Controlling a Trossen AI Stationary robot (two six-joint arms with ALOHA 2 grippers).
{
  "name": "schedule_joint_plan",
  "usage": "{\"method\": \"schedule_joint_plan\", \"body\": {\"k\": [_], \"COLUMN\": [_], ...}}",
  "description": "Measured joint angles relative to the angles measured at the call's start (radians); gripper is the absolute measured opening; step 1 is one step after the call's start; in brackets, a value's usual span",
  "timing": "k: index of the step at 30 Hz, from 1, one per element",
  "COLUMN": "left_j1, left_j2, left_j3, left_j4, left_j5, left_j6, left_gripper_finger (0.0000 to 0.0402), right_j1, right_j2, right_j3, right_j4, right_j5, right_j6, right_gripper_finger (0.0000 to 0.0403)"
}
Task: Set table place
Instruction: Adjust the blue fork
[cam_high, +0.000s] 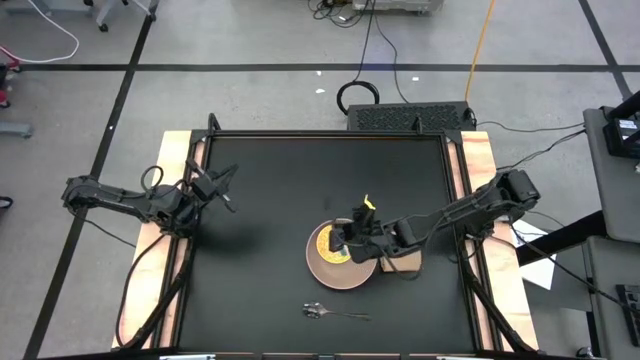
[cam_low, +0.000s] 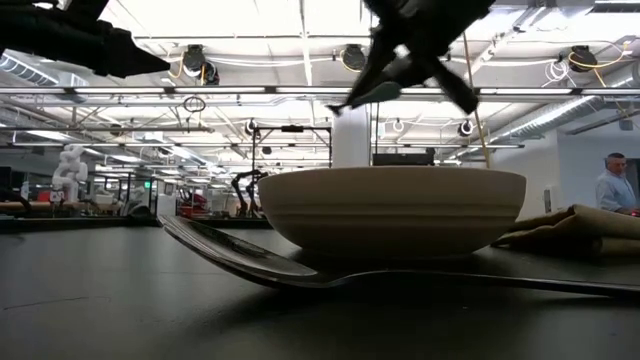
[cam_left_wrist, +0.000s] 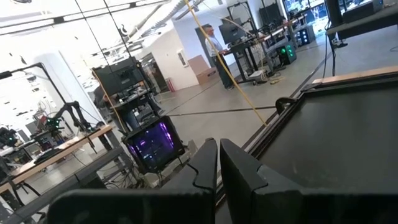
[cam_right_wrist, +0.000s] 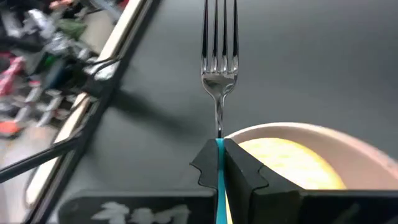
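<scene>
A pale pink bowl (cam_high: 345, 270) sits on the black table (cam_high: 270, 200) with a yellow dish (cam_high: 330, 243) resting in it. My right gripper (cam_right_wrist: 218, 163) hovers over the bowl, shut on a small fork (cam_right_wrist: 219, 68) with a blue handle. The tan napkin (cam_high: 407, 263) lies flat just right of the bowl, partly under the right arm. A silver spoon (cam_high: 335, 313) lies near the table's near edge. My left gripper (cam_left_wrist: 217, 163) is shut on nothing, raised over the table's left side (cam_high: 222, 182). My right gripper pinches the fork's blue handle (cam_right_wrist: 219, 186) between its two fingers, which lie along the fork. The neck and tines (cam_right_wrist: 219, 37) stick straight out past the fingertips. The fork is lifted clear, above the bowl's rim (cam_right_wrist: 298, 132) and the bare table beyond it.
Pale wooden strips (cam_high: 170, 200) run along the table's left and right sides. Bare black tabletop stretches left of the bowl and toward the far edge. In the low view the spoon (cam_low: 300, 272) lies before the bowl (cam_low: 390, 210); a person (cam_low: 610, 185) stands far behind.
</scene>
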Motion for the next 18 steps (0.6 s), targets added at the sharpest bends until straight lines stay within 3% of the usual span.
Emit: {"method": "schedule_joint_plan", "body": {"k": [4,18], "left_j1": [0.000,0.000], "left_j2": [0.000,0.000], "left_j3": [0.000,0.000], "left_j4": [-0.004,-0.007], "left_j5": [-0.001,-0.002], "left_j6": [-0.001,-0.003], "left_gripper_finger": [0.0026,0.0026], "right_j1": [-0.022,-0.031], "right_j2": [0.057,0.199], "right_j3": [0.009,0.233], "right_j4": [0.136,0.147], "right_j5": [-0.065,-0.084], "right_j6": [-0.046,-0.167], "right_gripper_finger": [0.0000,0.0000]}}
